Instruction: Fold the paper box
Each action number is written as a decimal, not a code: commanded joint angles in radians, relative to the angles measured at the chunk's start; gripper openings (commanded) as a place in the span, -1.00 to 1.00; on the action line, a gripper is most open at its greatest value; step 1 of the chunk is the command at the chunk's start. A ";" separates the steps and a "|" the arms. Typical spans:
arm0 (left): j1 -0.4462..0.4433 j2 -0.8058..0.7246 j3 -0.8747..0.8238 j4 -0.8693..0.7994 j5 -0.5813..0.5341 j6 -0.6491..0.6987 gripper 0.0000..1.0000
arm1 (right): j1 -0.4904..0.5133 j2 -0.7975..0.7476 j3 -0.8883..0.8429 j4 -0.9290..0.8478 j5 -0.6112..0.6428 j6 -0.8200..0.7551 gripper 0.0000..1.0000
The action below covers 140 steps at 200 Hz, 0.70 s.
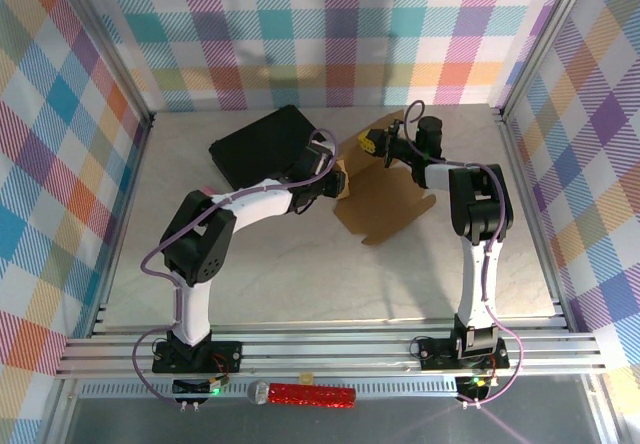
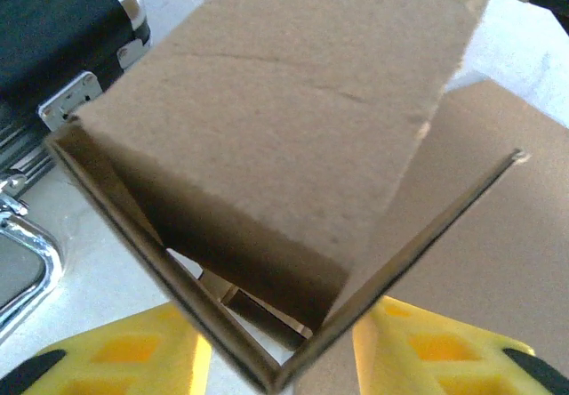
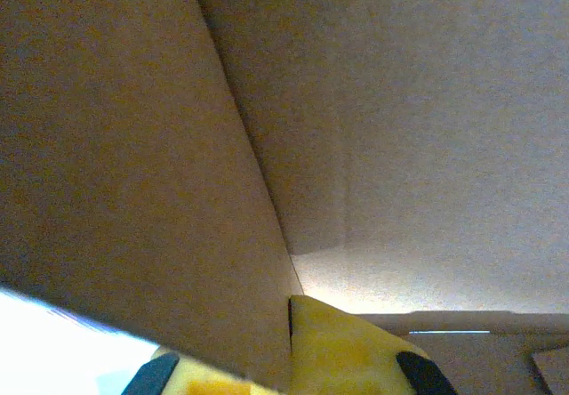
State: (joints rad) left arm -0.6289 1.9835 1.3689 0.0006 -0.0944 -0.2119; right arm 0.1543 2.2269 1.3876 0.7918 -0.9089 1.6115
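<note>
One paper box (image 1: 390, 204) sits a little toward 1 o'clock of the table's middle. It is plain brown and half raised, with one broad panel flat on the surface and others standing up from it. In the left wrist view its walls meet in a V-shaped corner, and a wide flap leans over the hollow.

The left gripper (image 1: 337, 180) meets the box at its 9 o'clock side. Its yellow fingers (image 2: 151, 355) stand part-way apart with that folded corner between them; I cannot tell whether they press the cardboard. The right gripper (image 1: 384, 147) comes in at the box's 12 o'clock edge. In its own wrist view the pincer is closed on a standing panel, with a yellow fingertip (image 3: 347, 350) on either face.

At 10 o'clock of the box, just beside it, lies a black case (image 1: 262, 144) with metal corner fittings. Both rest on a pale marbled table (image 1: 300, 274). At 6 o'clock, on the ledge in front of the arm bases, lies a red glittery tube (image 1: 312, 395).
</note>
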 commanded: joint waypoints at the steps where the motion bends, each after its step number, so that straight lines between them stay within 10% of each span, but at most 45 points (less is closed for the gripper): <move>1: 0.006 0.064 0.022 -0.002 -0.070 0.016 -0.24 | 0.014 0.003 0.026 -0.041 -0.110 0.016 -1.00; 140: 0.011 0.179 0.152 -0.042 -0.116 0.008 -0.93 | 0.015 0.008 0.048 -0.128 -0.110 0.032 -1.00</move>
State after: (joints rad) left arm -0.6285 2.0911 1.4937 0.0124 -0.1883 -0.2077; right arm 0.1291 2.2269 1.4368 0.7208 -0.8536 1.6085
